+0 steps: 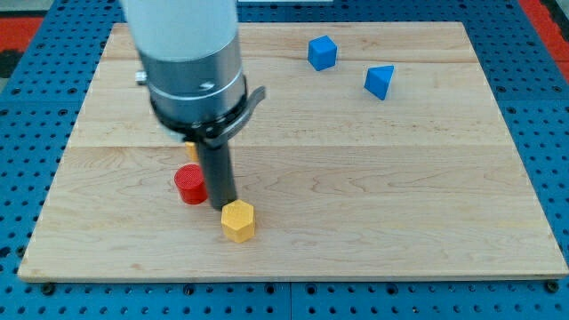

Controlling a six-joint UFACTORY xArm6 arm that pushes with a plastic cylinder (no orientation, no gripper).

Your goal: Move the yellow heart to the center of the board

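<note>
My tip (222, 207) sat just far-left of yellow hexagon block (237, 220), w/ red cylinder (189, 184) just left. Yellow sliver (191, 151) behind rod, shape unclear. No fingers on rig.

The yellow heart (190, 150) was mostly hidden behind the arm, only a small yellow sliver peeking out at the view's left-center of the board, so its shape and pose couldn't really be made out.

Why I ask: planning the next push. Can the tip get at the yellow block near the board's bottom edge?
Probably yes: my tip sits just behind and left of the yellow block, nothing between; the red cylinder stands aside, view's left.
</note>
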